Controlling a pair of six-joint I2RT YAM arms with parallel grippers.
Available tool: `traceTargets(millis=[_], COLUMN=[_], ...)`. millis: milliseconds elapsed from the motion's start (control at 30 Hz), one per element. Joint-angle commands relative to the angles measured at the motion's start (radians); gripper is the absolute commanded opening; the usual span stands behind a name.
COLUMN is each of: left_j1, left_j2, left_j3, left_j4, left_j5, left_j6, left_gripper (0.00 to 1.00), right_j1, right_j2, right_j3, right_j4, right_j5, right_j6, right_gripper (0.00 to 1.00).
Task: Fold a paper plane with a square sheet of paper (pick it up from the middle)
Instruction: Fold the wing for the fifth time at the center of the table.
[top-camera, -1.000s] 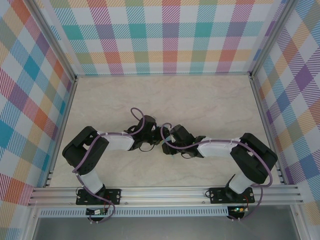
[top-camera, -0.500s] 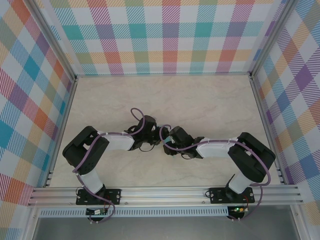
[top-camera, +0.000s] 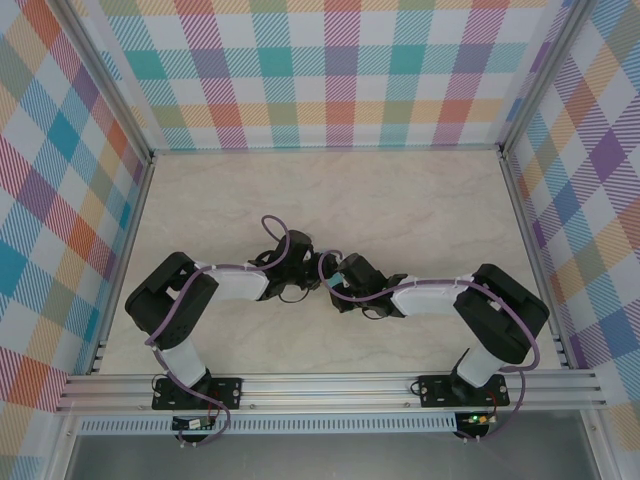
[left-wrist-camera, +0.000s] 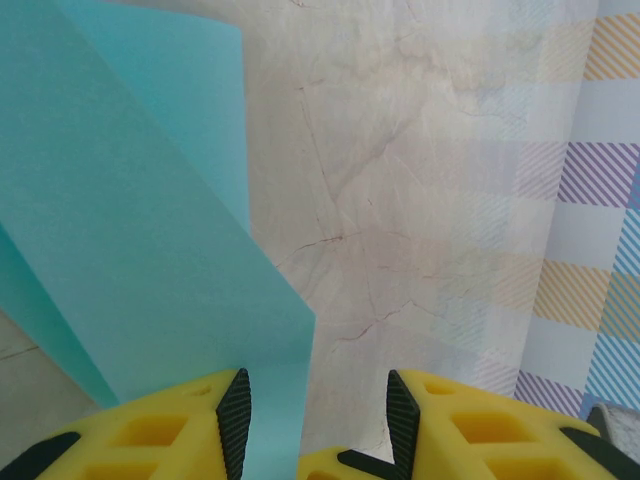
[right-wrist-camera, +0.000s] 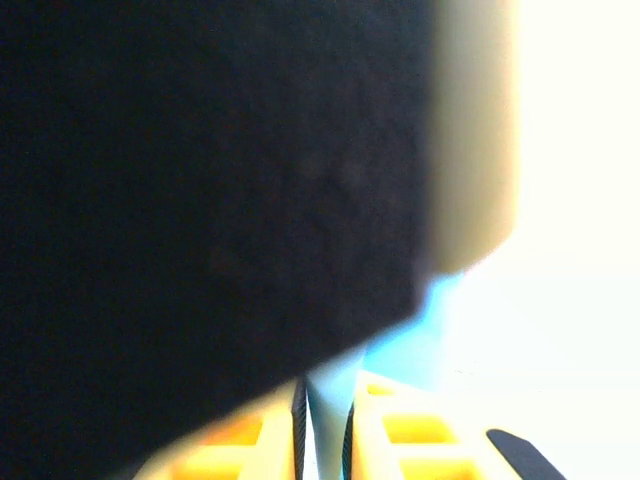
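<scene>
The folded square sheet of paper (left-wrist-camera: 130, 250) looks thin, floppy and easily creased. It's on the surface (left-wrist-camera: 420, 200) between the 2 arms. The right gripper (right-wrist-camera: 322, 430) pinches it; the left gripper (left-wrist-camera: 318, 410) gapes beside it. I'd grip along a fold.

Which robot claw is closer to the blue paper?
Right. The right gripper pinches the blue paper between its fingers; the left gripper stands open, the paper beside it.

Cream marbled worktop (top-camera: 420, 200)
Faint brown veins run across it; aluminium rails (top-camera: 330, 385) edge its sides and the near end.
</scene>
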Motion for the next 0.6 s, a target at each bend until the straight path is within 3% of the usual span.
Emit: traceTargets(millis=[0,100,300,567], left_j1=[0.01,0.011,0.015,0.024], left_j2=[-0.008,-0.01,-0.02,-0.101], left_j3=[0.023,0.023,0.021,-0.019], left_j4=[-0.007,-0.013,-0.014,-0.054], left_j5=[-0.006,-0.006,-0.006,-0.034], left_j6=[0.007,0.011,0.012,0.037], left_gripper=[0.43,0.43,0.43,0.48], right_j1=[0.006,0.006,-0.002,-0.051], right_j2=[0.002,-0.001,-0.003,-0.021], right_j3=[0.003,0.001,-0.004,-0.028], right_j4=[-0.023,-0.022,-0.002,0.067], right_j5=[-0.003,-0.026,-0.08,-0.272], right_j6=[0.015,0.019,0.028,0.059], right_gripper=[0.19,0.19,0.08,0.04])
